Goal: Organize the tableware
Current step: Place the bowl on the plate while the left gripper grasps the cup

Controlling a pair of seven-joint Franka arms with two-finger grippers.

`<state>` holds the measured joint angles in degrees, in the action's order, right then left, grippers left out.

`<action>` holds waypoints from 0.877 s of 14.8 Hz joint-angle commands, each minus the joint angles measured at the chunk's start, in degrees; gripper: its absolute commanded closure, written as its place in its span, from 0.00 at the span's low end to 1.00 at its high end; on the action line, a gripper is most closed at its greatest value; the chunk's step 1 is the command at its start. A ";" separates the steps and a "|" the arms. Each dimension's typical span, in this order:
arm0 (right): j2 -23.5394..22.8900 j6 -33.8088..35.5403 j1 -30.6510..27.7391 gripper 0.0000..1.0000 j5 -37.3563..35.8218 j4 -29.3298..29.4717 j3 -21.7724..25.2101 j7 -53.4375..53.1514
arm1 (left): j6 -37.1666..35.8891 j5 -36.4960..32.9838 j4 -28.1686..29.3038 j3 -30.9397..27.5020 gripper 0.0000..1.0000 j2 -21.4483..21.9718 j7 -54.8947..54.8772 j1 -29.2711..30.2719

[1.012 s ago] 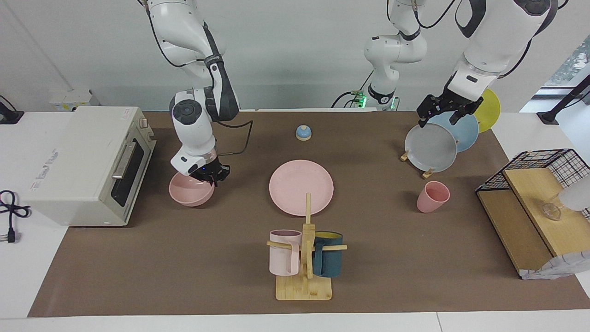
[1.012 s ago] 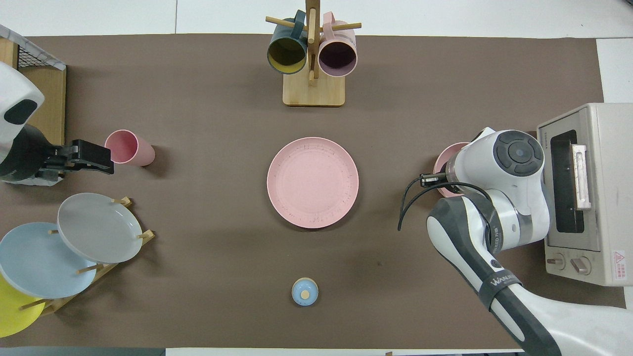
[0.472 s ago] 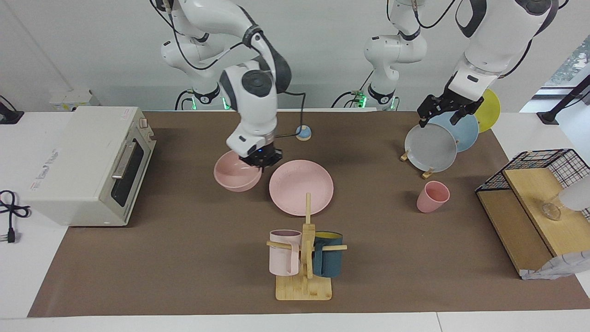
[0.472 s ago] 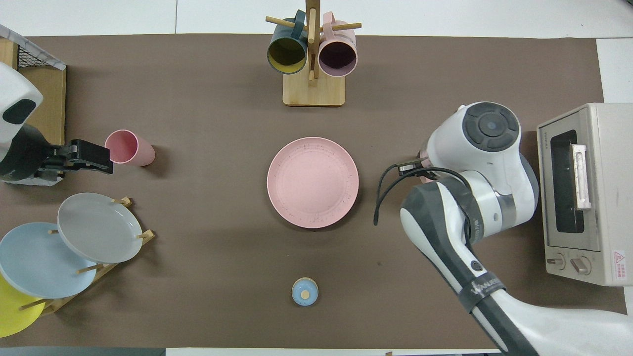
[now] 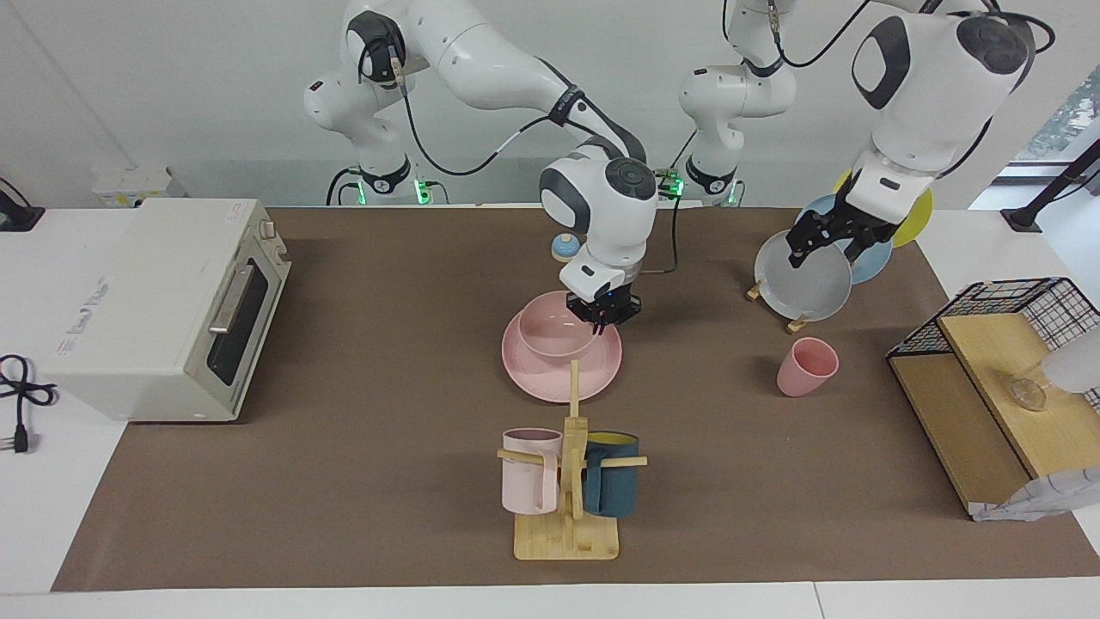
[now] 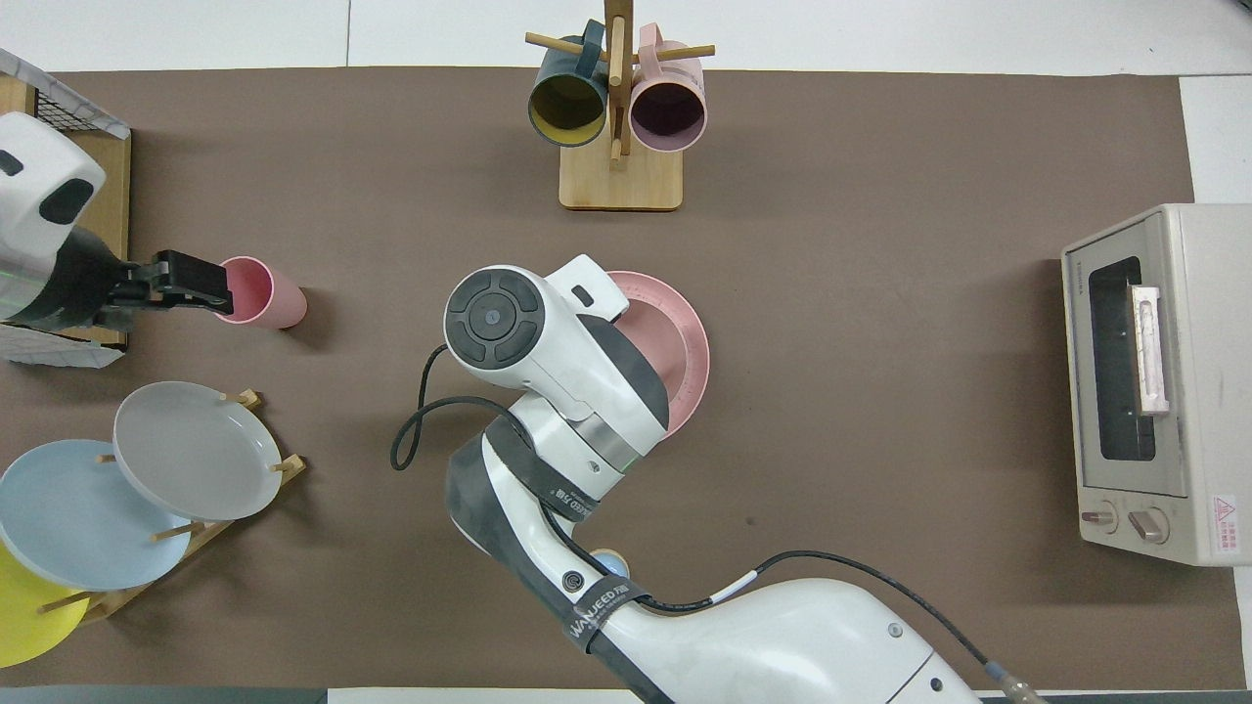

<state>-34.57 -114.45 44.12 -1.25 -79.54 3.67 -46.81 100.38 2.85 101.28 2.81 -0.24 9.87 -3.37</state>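
Observation:
The pink plate [image 5: 550,384] lies mid-table; part of it shows in the overhead view [image 6: 688,342]. My right gripper [image 5: 607,313] is shut on the rim of the pink bowl [image 5: 554,334] and holds it over the plate's middle. I cannot tell whether the bowl rests on the plate. The arm hides the bowl in the overhead view. The pink cup [image 5: 806,367] stands upright toward the left arm's end of the table and shows in the overhead view [image 6: 262,293]. My left gripper [image 5: 823,249] is open and empty in the air, beside the cup's rim in the overhead view [image 6: 207,286].
A toaster oven [image 5: 163,301] stands at the right arm's end. A mug tree [image 5: 567,481] with a pale pink and a teal mug stands farther out than the plate. A rack holds grey [image 5: 803,284], blue and yellow plates. A blue bell [image 5: 563,248] and a wire shelf [image 5: 988,361] are also there.
My right gripper has carried the pink bowl from in front of the oven to over the pink plate. My left gripper has come down a little, closer to the cup.

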 commanded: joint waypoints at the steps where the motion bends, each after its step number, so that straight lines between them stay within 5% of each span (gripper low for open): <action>1: 0.29 -0.34 -0.61 1.00 0.72 -0.26 -0.33 -1.00 | 6.22 0.41 2.25 0.27 0.00 -4.39 -0.82 0.30; 5: 0.29 -1.92 -0.87 1.00 5.81 -0.88 -0.50 -5.39 | 11.94 0.32 2.51 0.27 0.00 -9.42 -0.91 0.38; 8: 0.29 -0.78 -1.23 0.47 5.03 -0.27 -0.42 -4.79 | 15.71 0.32 4.44 0.18 0.00 -10.30 -0.99 0.56; 9: 0.29 0.44 -1.40 0.20 4.07 0.00 -0.42 -3.48 | 16.59 0.32 5.58 0.18 0.00 -10.30 -0.99 0.47; 13: 2.83 10.00 -4.29 0.00 0.81 4.91 -0.24 3.36 | 19.94 0.32 8.22 0.18 0.00 -10.48 -0.82 0.56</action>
<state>-34.12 -110.08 42.55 0.39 -77.70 3.85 -47.89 117.70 2.85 107.19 2.88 -11.34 9.78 -3.33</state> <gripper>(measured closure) 0.260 0.000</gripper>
